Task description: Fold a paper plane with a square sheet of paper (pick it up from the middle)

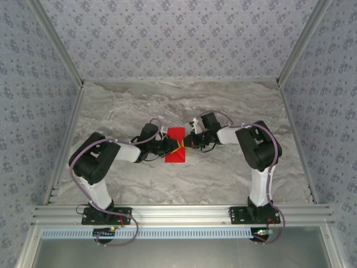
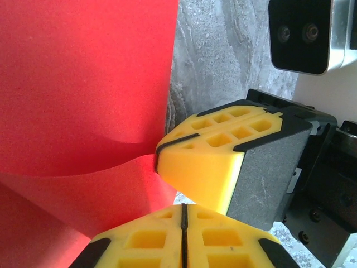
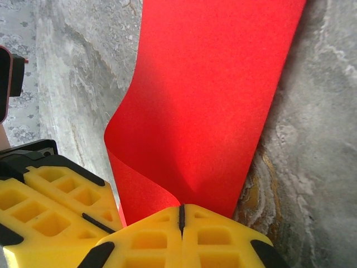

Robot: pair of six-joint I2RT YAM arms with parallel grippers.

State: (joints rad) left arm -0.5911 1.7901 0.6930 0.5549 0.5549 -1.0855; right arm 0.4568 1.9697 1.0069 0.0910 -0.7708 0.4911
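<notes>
Red and thin, the square sheet of paper point(image 1: 176, 139) lay near the middle of the grey marble table point(image 1: 234, 106), directly between the two arms. Both arms reached inward, and the left gripper point(image 1: 173, 148) and right gripper point(image 1: 187, 144) met tip to tip over the sheet's near right part.

From the right wrist, the sheet point(image 3: 212, 100) stretched away flat and matte over the veined stone point(image 3: 312, 167). One flap rose off the table in a smooth curl and ran down into the tip of the right gripper point(image 3: 181, 223). That gripper's yellow, waffle-pocketed pads were pressed together along a thin dark seam, pinching the curled flap. The left gripper point(image 3: 109, 223) sat just beside it, lower left, its blocky yellow fingers trimmed in black.

From the left wrist, the paper point(image 2: 83, 84) showed as a broad plain red face with a soft shadowed bend where the flap lifted. The flap's edge ended at the wedge-shaped tip of the right gripper point(image 2: 167, 149), touching it. The left gripper point(image 2: 183, 240) had its pads squeezed together as well, right beside the lower fold. Whether any paper was caught between them could not be told. Mottled grey marble point(image 2: 223, 67) showed past the sheet's straight right edge.
</notes>
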